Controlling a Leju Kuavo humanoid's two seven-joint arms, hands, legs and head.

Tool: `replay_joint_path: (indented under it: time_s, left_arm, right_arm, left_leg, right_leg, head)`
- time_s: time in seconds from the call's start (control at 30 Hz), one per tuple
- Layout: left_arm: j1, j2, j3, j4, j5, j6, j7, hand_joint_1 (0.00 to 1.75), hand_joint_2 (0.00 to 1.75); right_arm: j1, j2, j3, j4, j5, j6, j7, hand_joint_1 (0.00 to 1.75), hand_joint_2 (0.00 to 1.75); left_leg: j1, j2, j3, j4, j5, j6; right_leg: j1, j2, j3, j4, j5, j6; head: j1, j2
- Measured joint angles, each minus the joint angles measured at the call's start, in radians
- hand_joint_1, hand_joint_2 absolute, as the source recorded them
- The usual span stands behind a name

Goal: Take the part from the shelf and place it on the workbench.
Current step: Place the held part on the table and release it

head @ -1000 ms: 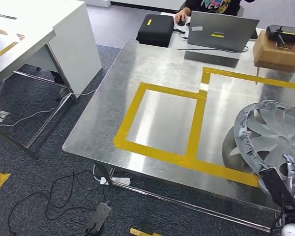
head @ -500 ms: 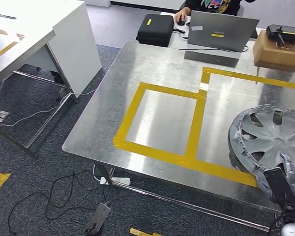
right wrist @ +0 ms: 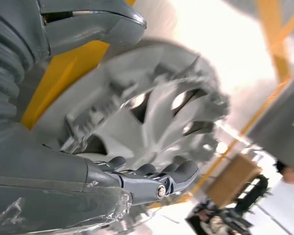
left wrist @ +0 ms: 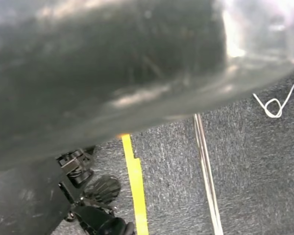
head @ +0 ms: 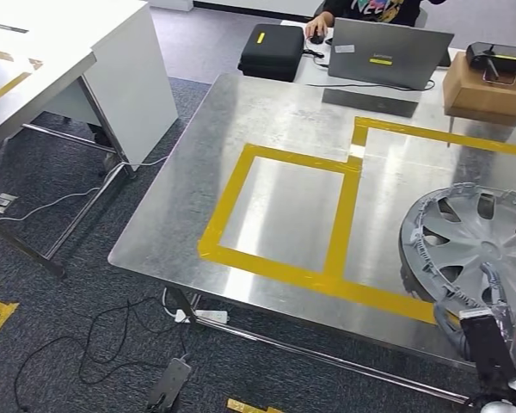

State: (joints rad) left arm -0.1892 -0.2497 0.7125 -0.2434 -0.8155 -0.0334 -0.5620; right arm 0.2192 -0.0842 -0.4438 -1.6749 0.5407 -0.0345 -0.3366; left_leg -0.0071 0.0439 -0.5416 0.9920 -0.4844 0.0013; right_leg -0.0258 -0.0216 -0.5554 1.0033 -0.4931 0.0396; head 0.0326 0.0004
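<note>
My right hand (head: 495,323) sits at the near right edge of the metal surface (head: 177,206), fingers (right wrist: 164,177) and thumb either side of the near rim of the grey wheel cover (head: 479,249); I cannot tell whether they grip it. The wheel cover lies on the surface inside the right yellow tape frame (head: 437,136), its near rim over the tape. Beyond stand a laptop (head: 386,53), a black case (head: 272,52) and a cardboard box (head: 487,89); my left hand's state I cannot tell.
</note>
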Motion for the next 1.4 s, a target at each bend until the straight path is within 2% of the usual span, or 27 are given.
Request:
replay_joint_path:
  time_s: [0.2,0.3,0.37,0.4,0.43,0.47,0.53,0.57,0.6,0.63,0.7,0.73,0.77,0.87,0.9,0.93,0.97,1.03,1.07,1.1,1.13,1.2,1.23,1.27,1.3,1.33,1.4]
  left_arm:
    - [0.006,0.003,0.0,0.0,0.009,-0.006,-0.005,0.0,0.0]
    - [0.009,0.006,0.003,0.0,0.025,-0.009,-0.009,0.0,0.0]
    - [0.013,0.009,0.009,0.0,0.039,-0.009,-0.01,0.0,0.0]
    - [0.015,0.01,0.013,0.0,0.045,-0.009,-0.011,0.0,0.0]
    - [0.016,0.011,0.018,0.0,0.05,-0.009,-0.011,0.0,0.0]
    - [0.016,0.011,0.021,0.0,0.055,-0.008,-0.012,0.0,0.0]
    - [0.02,0.012,0.028,0.0,0.065,-0.006,-0.013,0.0,0.0]
    - [0.023,0.012,0.032,0.0,0.071,-0.004,-0.013,0.0,0.0]
    - [0.027,0.012,0.037,0.0,0.076,-0.002,-0.014,0.0,0.0]
    - [0.029,0.013,0.042,0.0,0.081,-0.001,-0.014,0.0,0.0]
    - [0.032,0.014,0.049,0.0,0.086,0.002,-0.015,0.0,0.0]
    - [0.032,0.016,0.052,0.0,0.087,0.002,-0.015,0.0,0.0]
    - [0.032,0.017,0.054,0.0,0.088,0.003,-0.016,0.0,0.0]
    - [0.033,0.02,0.061,0.0,0.09,0.004,-0.017,0.0,0.0]
    - [0.033,0.021,0.064,0.0,0.092,0.005,-0.017,0.0,0.0]
    - [0.034,0.021,0.068,0.0,0.095,0.006,-0.017,0.0,0.0]
    - [0.034,0.021,0.07,0.0,0.098,0.006,-0.018,0.0,0.0]
    - [0.036,0.023,0.074,0.0,0.103,0.007,-0.019,0.0,0.0]
    - [0.037,0.024,0.075,0.0,0.104,0.007,-0.02,0.0,0.0]
    - [0.039,0.026,0.077,0.0,0.105,0.007,-0.021,0.0,0.0]
    - [0.04,0.027,0.078,0.0,0.106,0.007,-0.023,0.0,0.0]
    - [0.041,0.029,0.082,0.0,0.111,0.007,-0.028,0.0,0.0]
    - [0.04,0.03,0.084,0.0,0.113,0.007,-0.03,0.0,0.0]
    - [0.039,0.03,0.088,0.0,0.115,0.006,-0.032,0.0,0.0]
    - [0.039,0.031,0.091,0.0,0.118,0.006,-0.034,0.0,0.0]
    - [0.039,0.031,0.094,0.0,0.12,0.005,-0.035,0.0,0.0]
    - [0.041,0.03,0.099,0.0,0.123,0.005,-0.037,0.0,0.0]
  right_arm:
    - [0.054,0.05,0.022,-0.091,0.03,-0.031,-0.035,0.0,1.75]
    - [0.109,0.101,0.047,-0.155,0.103,-0.099,-0.112,0.0,1.75]
    - [0.169,0.151,0.084,-0.22,0.176,-0.166,-0.161,0.0,1.75]
    - [0.2,0.177,0.106,-0.251,0.209,-0.201,-0.177,0.0,1.75]
    - [0.233,0.203,0.131,-0.279,0.239,-0.235,-0.188,0.0,1.75]
    - [0.263,0.227,0.155,-0.3,0.263,-0.267,-0.195,0.0,1.75]
    - [0.317,0.271,0.198,-0.328,0.296,-0.321,-0.201,0.0,1.75]
    - [0.34,0.29,0.217,-0.335,0.303,-0.342,-0.202,0.0,1.75]
    - [0.361,0.308,0.234,-0.338,0.305,-0.36,-0.201,0.0,1.75]
    - [0.378,0.325,0.248,-0.339,0.303,-0.373,-0.2,0.0,1.75]
    - [0.398,0.351,0.269,-0.339,0.296,-0.39,-0.197,0.0,1.75]
    - [0.403,0.36,0.277,-0.338,0.293,-0.395,-0.196,0.0,1.75]
    - [0.407,0.369,0.283,-0.338,0.291,-0.399,-0.197,0.0,1.75]
    - [0.416,0.388,0.295,-0.337,0.281,-0.402,-0.195,0.0,1.75]
    - [0.416,0.393,0.298,-0.337,0.272,-0.399,-0.189,0.0,1.75]
    - [0.417,0.398,0.299,-0.336,0.259,-0.397,-0.182,0.0,1.75]
    - [0.416,0.401,0.3,-0.331,0.244,-0.399,-0.175,0.0,1.75]
    - [0.413,0.404,0.298,-0.309,0.212,-0.428,-0.166,0.0,1.75]
    - [0.411,0.404,0.297,-0.292,0.195,-0.451,-0.165,0.0,1.75]
    - [0.408,0.405,0.296,-0.272,0.175,-0.477,-0.163,0.0,1.75]
    - [0.404,0.406,0.295,-0.251,0.154,-0.5,-0.162,0.0,1.75]
    - [0.392,0.407,0.291,-0.206,0.115,-0.533,-0.163,0.0,0.87]
    - [0.384,0.408,0.289,-0.184,0.1,-0.544,-0.165,0.0,0.44]
    - [0.376,0.408,0.286,-0.161,0.088,-0.552,-0.166,0.0,0.0]
    - [0.366,0.408,0.282,-0.134,0.078,-0.557,-0.169,0.0,0.0]
    - [0.353,0.408,0.276,-0.101,0.069,-0.56,-0.174,0.0,0.0]
    - [0.33,0.408,0.259,-0.032,0.053,-0.564,-0.192,0.0,0.0]
  left_leg:
    - [0.0,0.0,-0.002,0.001,-0.001,0.001]
    - [-0.003,-0.001,-0.005,0.009,-0.003,0.013]
    - [0.0,-0.002,0.0,-0.007,0.008,0.024]
    - [0.003,-0.002,0.004,-0.02,0.018,0.029]
    - [0.007,-0.002,0.008,-0.032,0.026,0.033]
    - [0.011,-0.001,0.009,-0.04,0.032,0.034]
    - [0.012,0.0,0.002,-0.04,0.035,0.035]
    - [0.013,0.0,-0.002,-0.038,0.037,0.032]
    - [0.015,0.0,-0.005,-0.036,0.038,0.029]
    - [0.017,0.0,-0.009,-0.033,0.04,0.026]
    - [0.022,0.0,-0.018,-0.022,0.041,0.014]
    - [0.022,-0.001,-0.023,-0.016,0.041,0.006]
    - [0.021,-0.002,-0.026,-0.009,0.042,-0.003]
    - [0.022,-0.004,-0.033,0.001,0.048,-0.023]
    - [0.024,-0.009,-0.038,0.009,0.036,-0.028]
    - [0.026,-0.015,-0.047,0.032,0.008,-0.033]
    - [0.027,-0.023,-0.062,0.074,-0.036,-0.035]
    - [0.027,-0.033,-0.099,0.2,-0.131,-0.036]
    - [0.026,-0.034,-0.11,0.253,-0.158,-0.034]
    - [0.026,-0.035,-0.106,0.277,-0.163,-0.03]
    - [0.024,-0.036,-0.083,0.263,-0.149,-0.025]
    - [0.018,-0.04,0.01,0.138,-0.098,-0.006]
    - [0.013,-0.042,0.06,0.061,-0.083,0.004]
    - [0.009,-0.045,0.093,0.006,-0.075,0.01]
    - [0.005,-0.047,0.111,-0.027,-0.074,0.013]
    - [0.002,-0.046,0.112,-0.038,-0.072,0.014]
    - [0.002,-0.042,0.097,-0.045,-0.048,0.023]
  right_leg:
    - [-0.001,0.0,-0.001,-0.001,0.0,0.001]
    - [-0.005,-0.003,0.001,-0.006,0.005,0.008]
    - [-0.003,-0.003,0.003,-0.012,0.007,0.015]
    - [-0.002,0.0,0.001,-0.007,-0.003,0.017]
    - [0.0,0.006,-0.008,0.016,-0.026,0.018]
    - [-0.001,0.012,-0.027,0.062,-0.061,0.019]
    - [-0.003,0.018,-0.076,0.192,-0.131,0.025]
    - [-0.004,0.019,-0.093,0.238,-0.147,0.029]
    - [-0.005,0.018,-0.093,0.251,-0.143,0.033]
    - [-0.008,0.018,-0.073,0.221,-0.12,0.036]
    - [-0.013,0.013,0.009,0.084,-0.066,0.046]
    - [-0.012,0.014,0.042,0.03,-0.047,0.043]
    - [-0.012,0.015,0.06,-0.003,-0.041,0.038]
    - [-0.009,0.021,0.045,-0.003,-0.039,0.007]
    - [-0.008,0.022,0.037,-0.002,-0.035,-0.004]
    - [-0.007,0.021,0.029,-0.002,-0.028,-0.015]
    - [-0.006,0.021,0.02,-0.003,-0.02,-0.025]
    - [0.0,0.021,0.001,-0.001,-0.001,-0.035]
    - [0.004,0.022,-0.01,-0.001,0.009,-0.037]
    - [0.008,0.023,-0.023,0.0,0.019,-0.038]
    - [0.012,0.024,-0.036,0.001,0.028,-0.038]
    - [0.017,0.028,-0.056,0.001,0.047,-0.036]
    - [0.019,0.031,-0.064,0.001,0.056,-0.033]
    - [0.02,0.032,-0.069,0.0,0.065,-0.028]
    - [0.019,0.032,-0.071,-0.002,0.074,-0.022]
    - [0.018,0.033,-0.072,-0.007,0.084,-0.016]
    - [0.015,0.032,-0.077,-0.012,0.093,-0.004]
  head:
    - [0.001,0.0]
    - [-0.001,0.0]
    - [-0.001,0.0]
    - [-0.001,0.0]
    - [0.0,0.0]
    - [0.001,0.0]
    - [0.001,0.0]
    - [0.001,0.0]
    - [0.001,0.0]
    - [0.001,0.0]
    - [0.002,0.0]
    - [0.002,0.0]
    - [0.003,0.0]
    - [0.002,0.0]
    - [0.001,0.0]
    - [0.0,0.0]
    - [-0.002,0.0]
    - [-0.006,0.0]
    - [-0.007,0.0]
    - [-0.007,0.0]
    - [-0.007,0.0]
    - [-0.007,0.0]
    - [-0.007,0.0]
    - [-0.006,0.0]
    - [-0.008,0.0]
    - [-0.009,0.0]
    - [-0.015,0.0]
